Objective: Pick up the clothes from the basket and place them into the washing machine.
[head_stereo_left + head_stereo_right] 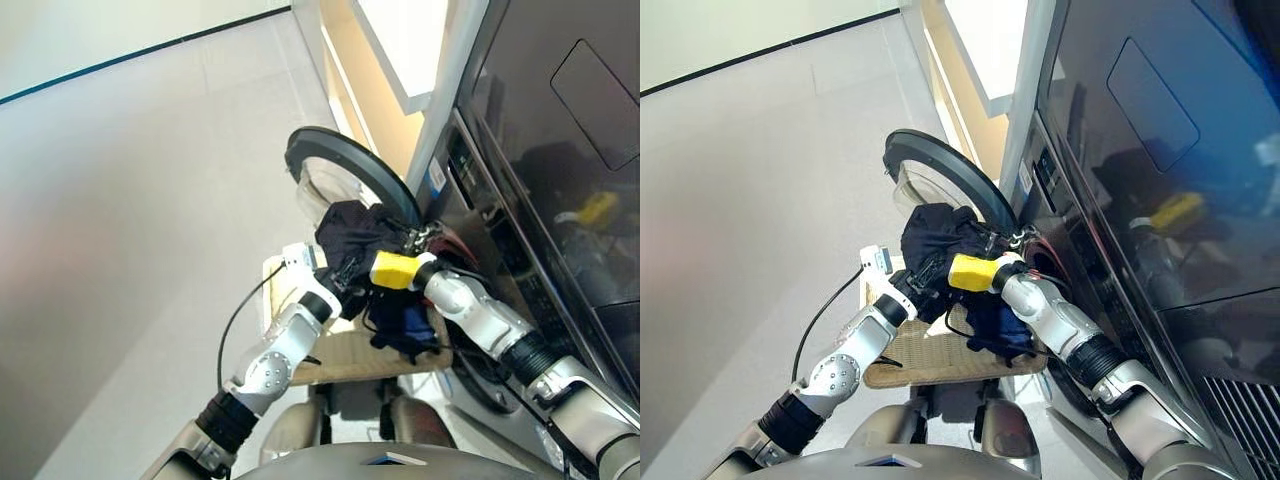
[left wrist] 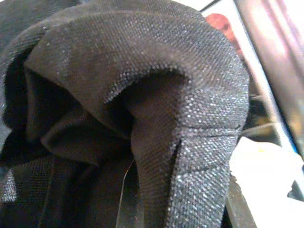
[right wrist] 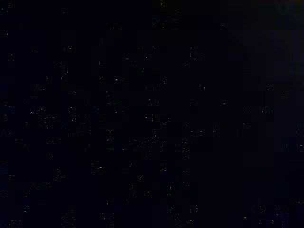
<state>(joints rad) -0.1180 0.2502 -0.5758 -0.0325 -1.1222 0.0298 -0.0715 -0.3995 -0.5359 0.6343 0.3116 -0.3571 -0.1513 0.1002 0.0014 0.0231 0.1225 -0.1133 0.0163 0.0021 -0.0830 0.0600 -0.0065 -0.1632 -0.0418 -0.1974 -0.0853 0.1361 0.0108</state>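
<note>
Black and navy soft fabric clothes [image 1: 355, 235] hang bunched between both hands, above the cream-white woven basket [image 1: 345, 357] and beside the dark grey glossy washing machine's [image 1: 520, 250] round black-rimmed door [image 1: 345, 165]. Cloth hides the left hand [image 1: 345, 275] and right hand [image 1: 420, 238]; I cannot tell either grip.

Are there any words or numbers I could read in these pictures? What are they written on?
None can be read.
A small blue and white sticker sits on the front of the washing machine, by the open door; its print is too small and blurred to read.
The control strip on the machine shows only dark, unreadable marks.
The dark clothes and the basket carry no readable writing.
</note>
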